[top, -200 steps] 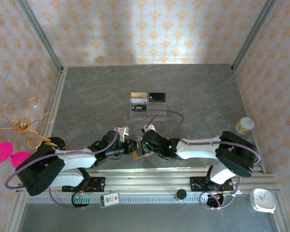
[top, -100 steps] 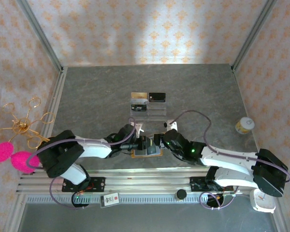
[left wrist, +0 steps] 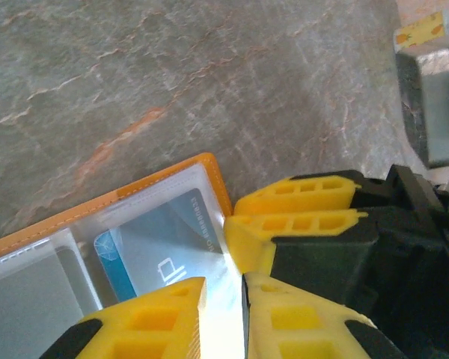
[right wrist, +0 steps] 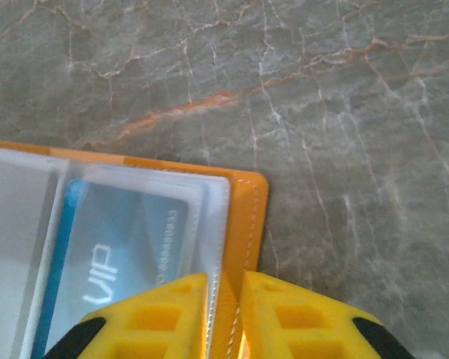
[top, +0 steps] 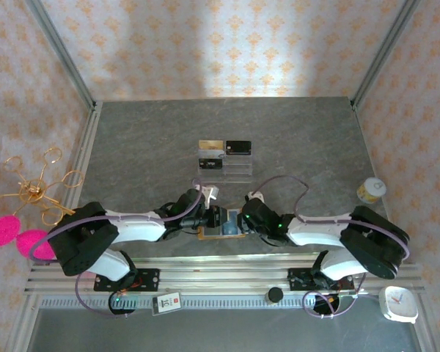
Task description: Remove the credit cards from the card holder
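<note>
My left pincer is part open above a clear pocket of the holder. My right pincer is closing at the orange edge at its 3 o'clock side. The holder lies open at 6 o'clock on the worktop. A blue card sits in a pocket. At 12 o'clock from it, a clear stand holds more cards.
</note>
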You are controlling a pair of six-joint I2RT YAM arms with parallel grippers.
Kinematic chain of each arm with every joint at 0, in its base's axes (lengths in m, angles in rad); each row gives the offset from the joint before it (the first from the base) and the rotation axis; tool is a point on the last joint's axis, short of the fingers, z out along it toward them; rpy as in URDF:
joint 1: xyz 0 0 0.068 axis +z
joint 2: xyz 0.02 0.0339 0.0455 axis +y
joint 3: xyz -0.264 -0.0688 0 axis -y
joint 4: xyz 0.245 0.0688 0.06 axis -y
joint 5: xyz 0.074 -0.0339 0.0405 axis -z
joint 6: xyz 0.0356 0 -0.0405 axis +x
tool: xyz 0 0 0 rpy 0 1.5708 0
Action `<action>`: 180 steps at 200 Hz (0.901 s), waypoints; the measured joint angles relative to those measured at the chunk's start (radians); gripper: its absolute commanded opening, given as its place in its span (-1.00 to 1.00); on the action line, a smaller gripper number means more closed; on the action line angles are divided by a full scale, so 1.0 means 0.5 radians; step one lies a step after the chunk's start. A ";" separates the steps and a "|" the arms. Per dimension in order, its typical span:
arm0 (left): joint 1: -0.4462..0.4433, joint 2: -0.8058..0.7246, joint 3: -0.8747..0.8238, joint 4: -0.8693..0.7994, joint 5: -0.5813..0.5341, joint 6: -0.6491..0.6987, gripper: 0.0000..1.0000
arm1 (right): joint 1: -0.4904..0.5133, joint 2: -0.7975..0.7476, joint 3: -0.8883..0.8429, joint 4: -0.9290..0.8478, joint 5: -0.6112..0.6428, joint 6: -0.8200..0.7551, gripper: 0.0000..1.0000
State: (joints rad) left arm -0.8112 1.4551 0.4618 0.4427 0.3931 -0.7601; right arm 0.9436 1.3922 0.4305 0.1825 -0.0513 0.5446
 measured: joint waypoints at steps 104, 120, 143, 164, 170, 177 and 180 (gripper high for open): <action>0.093 -0.059 -0.094 -0.149 -0.093 -0.001 -0.39 | -0.005 0.076 0.001 0.163 -0.073 0.026 -0.71; 0.093 -0.059 -0.092 -0.160 -0.108 0.000 -0.40 | -0.004 0.076 0.001 0.164 -0.088 0.025 -0.71; 0.093 -0.033 -0.067 -0.179 -0.123 0.005 -0.42 | -0.004 0.083 0.003 0.169 -0.101 0.018 -0.72; 0.093 0.028 -0.022 -0.174 -0.122 0.008 -0.42 | -0.005 0.091 0.003 0.179 -0.110 0.008 -0.72; 0.093 0.041 -0.013 -0.171 -0.122 0.013 -0.42 | -0.005 0.091 0.003 0.181 -0.113 0.005 -0.72; 0.093 0.053 -0.008 -0.164 -0.122 0.017 -0.42 | -0.005 0.092 0.003 0.184 -0.117 0.002 -0.72; 0.093 0.056 -0.007 -0.159 -0.122 0.020 -0.42 | -0.005 0.092 0.003 0.185 -0.117 0.001 -0.72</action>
State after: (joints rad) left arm -0.7647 1.4830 0.4583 0.3630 0.3321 -0.7502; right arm 0.9413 1.4384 0.4320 0.2749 -0.1101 0.5449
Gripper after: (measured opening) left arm 0.288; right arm 0.141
